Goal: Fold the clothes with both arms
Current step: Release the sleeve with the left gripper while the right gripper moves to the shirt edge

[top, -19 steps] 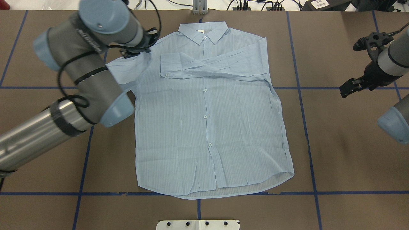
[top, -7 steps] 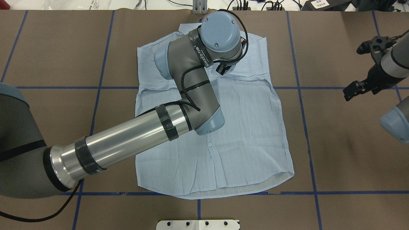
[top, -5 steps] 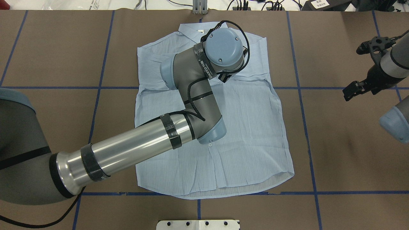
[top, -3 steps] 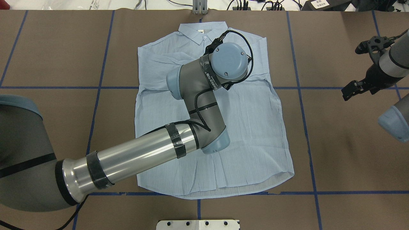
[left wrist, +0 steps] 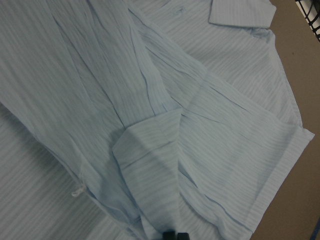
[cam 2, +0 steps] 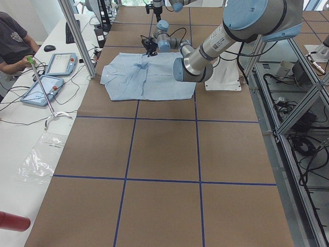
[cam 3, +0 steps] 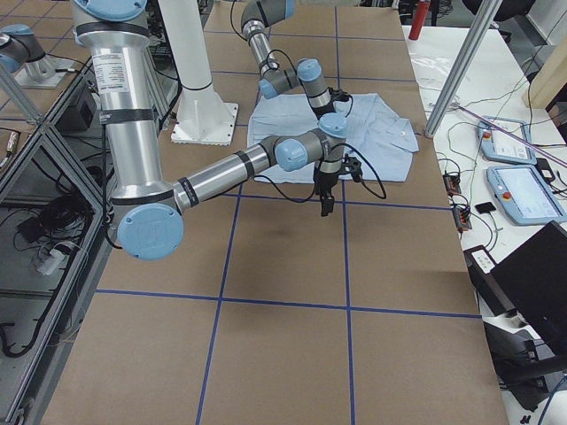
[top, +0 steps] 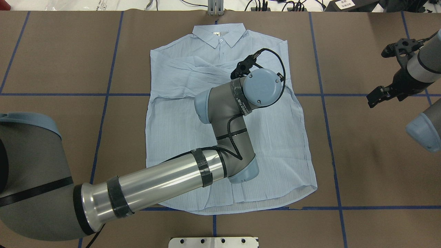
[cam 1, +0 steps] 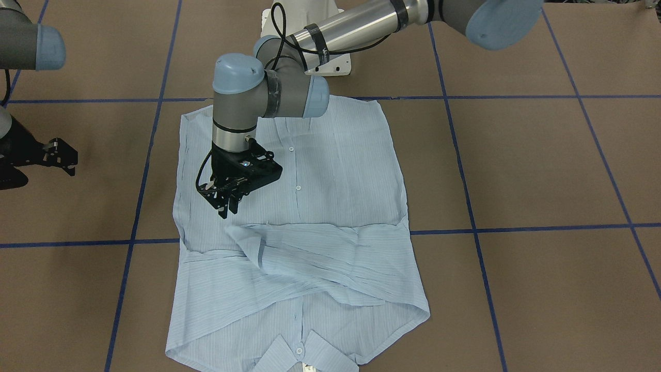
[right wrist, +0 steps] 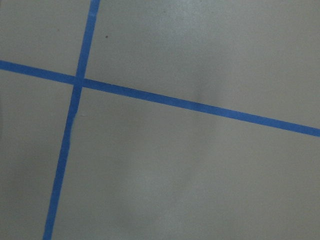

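The light-blue shirt [top: 275, 144] lies flat and buttoned on the brown table, collar at the far edge. Both sleeves are folded across its chest [cam 1: 330, 248]. My left arm reaches over the shirt, and in the overhead view its wrist hides the gripper. From the front, my left gripper [cam 1: 225, 212] points down just over the chest and is starting to open above the end of one sleeve [cam 1: 242, 235]. In the left wrist view the dark fingertips [left wrist: 175, 235] sit close together where that sleeve [left wrist: 125, 150] ends. My right gripper [top: 373, 99] hangs open over bare table to the shirt's right.
The white pedestal base [top: 213, 242] stands at the near table edge. Blue tape lines [right wrist: 175, 100] grid the brown tabletop. In the exterior left view a person [cam 2: 10, 41] sits at a side bench with tablets [cam 2: 59, 64].
My left arm has carried the sleeve from the shirt's left side across the chest, then on to the right and toward the robot. The right arm has hardly moved.
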Tool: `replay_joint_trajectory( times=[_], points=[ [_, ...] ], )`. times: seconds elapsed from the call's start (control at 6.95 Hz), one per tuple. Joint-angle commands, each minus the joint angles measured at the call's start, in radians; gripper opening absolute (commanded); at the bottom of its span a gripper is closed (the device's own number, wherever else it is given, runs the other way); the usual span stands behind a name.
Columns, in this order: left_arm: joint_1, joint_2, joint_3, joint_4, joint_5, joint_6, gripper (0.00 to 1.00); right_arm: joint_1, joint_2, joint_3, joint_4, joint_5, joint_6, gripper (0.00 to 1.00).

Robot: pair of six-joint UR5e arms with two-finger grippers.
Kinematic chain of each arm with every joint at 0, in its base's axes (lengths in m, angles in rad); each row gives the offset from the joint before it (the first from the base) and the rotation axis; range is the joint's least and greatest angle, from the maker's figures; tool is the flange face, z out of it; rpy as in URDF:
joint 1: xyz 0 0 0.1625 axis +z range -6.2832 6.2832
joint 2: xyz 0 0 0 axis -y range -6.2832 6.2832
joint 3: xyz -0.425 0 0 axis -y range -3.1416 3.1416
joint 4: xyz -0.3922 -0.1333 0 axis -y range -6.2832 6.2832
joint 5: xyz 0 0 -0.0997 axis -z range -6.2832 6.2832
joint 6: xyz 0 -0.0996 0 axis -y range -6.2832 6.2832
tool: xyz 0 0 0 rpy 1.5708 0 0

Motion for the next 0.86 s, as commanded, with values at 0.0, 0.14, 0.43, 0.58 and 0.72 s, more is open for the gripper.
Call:
replay_joint_trajectory(
  times=[0.0,0.14,0.43,0.58,0.72],
  points=[
    [0.004,0.002,-0.003,-0.01,0.033,0.17,1.0,0.0,0.029,-0.002,0.0,0.003,0.004,1.0],
    [-0.015,0.004,-0.015,-0.01,0.027,0.173,1.0,0.0,0.035,-0.002,0.002,0.005,0.004,1.0],
    [-0.038,0.043,-0.09,0.004,-0.025,0.192,1.0,-0.003,0.029,-0.015,0.102,0.009,0.08,1.0],
    [-0.052,0.104,-0.168,0.008,-0.065,0.217,1.0,-0.023,0.024,-0.016,0.176,0.011,0.154,1.0],
    [-0.065,0.187,-0.298,0.072,-0.128,0.268,1.0,-0.063,0.021,-0.012,0.237,0.011,0.249,1.0]
  ],
)
